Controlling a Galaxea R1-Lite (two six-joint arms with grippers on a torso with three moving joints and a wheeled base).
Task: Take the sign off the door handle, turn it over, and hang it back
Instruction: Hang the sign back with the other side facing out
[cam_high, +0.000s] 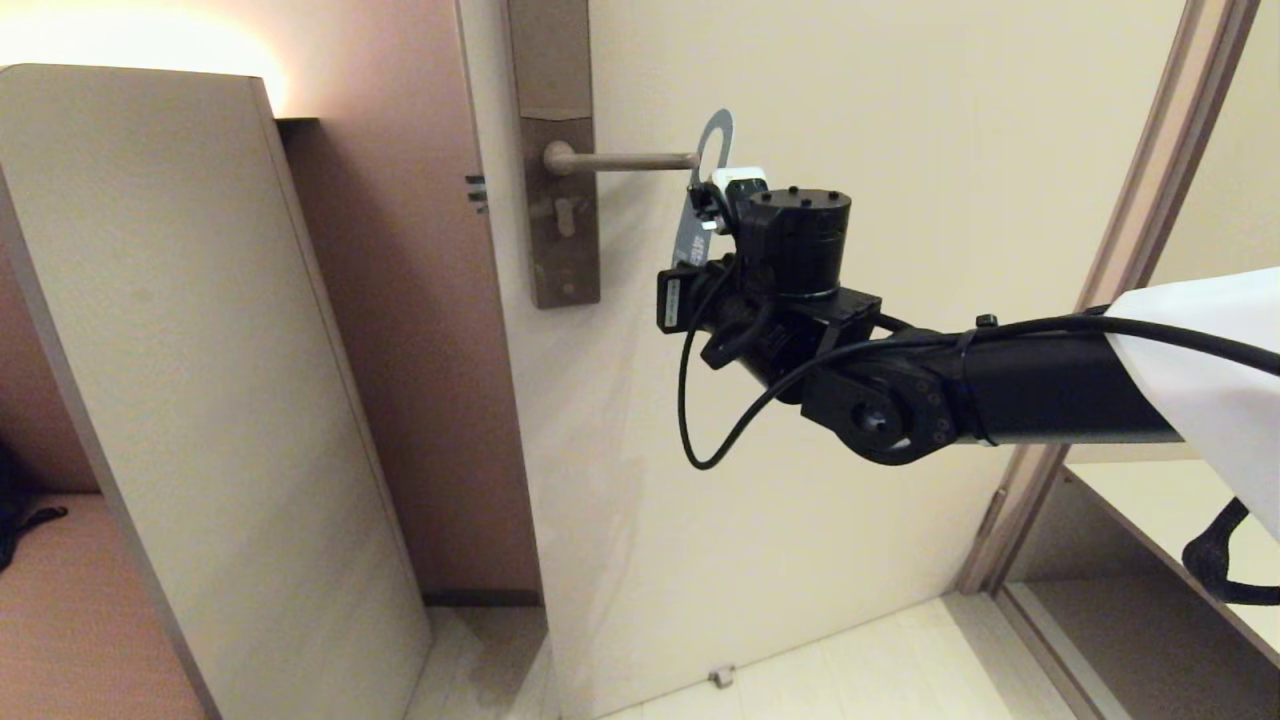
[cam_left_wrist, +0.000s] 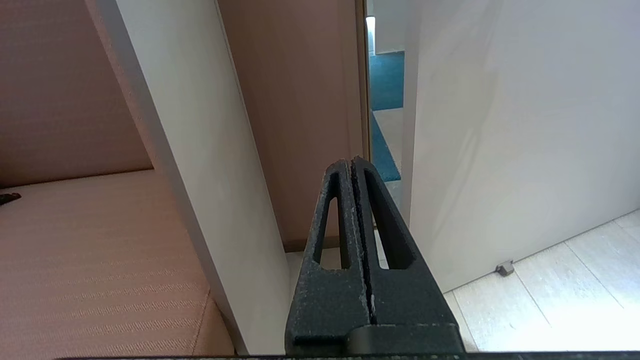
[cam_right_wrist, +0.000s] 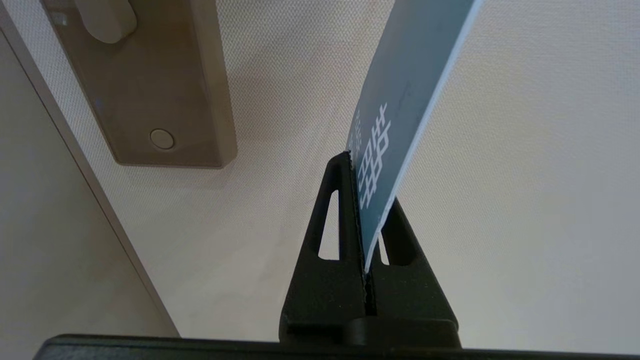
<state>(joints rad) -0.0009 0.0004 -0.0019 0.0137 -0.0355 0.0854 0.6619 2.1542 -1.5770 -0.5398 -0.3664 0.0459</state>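
The sign (cam_high: 718, 128) is a flat card with an oval hole, held edge-on at the free end of the door handle (cam_high: 620, 160). The tip of the lever sits at the hole. The handle is a slim metal lever on a tall grey-brown plate (cam_high: 560, 200) with a keyhole. My right gripper (cam_high: 705, 215) is shut on the sign's lower end. In the right wrist view the teal face with white print (cam_right_wrist: 400, 100) rises from between the gripper's (cam_right_wrist: 367, 200) fingers, and the plate (cam_right_wrist: 150, 85) is off to one side. My left gripper (cam_left_wrist: 352, 165) is shut and empty, low by the door's edge.
The cream door (cam_high: 850, 450) stands ajar, with a tall beige panel (cam_high: 200, 400) to its left and a door frame (cam_high: 1130, 250) to its right. A small doorstop (cam_high: 720, 677) sits on the floor. A black cable (cam_high: 690, 400) hangs below my right wrist.
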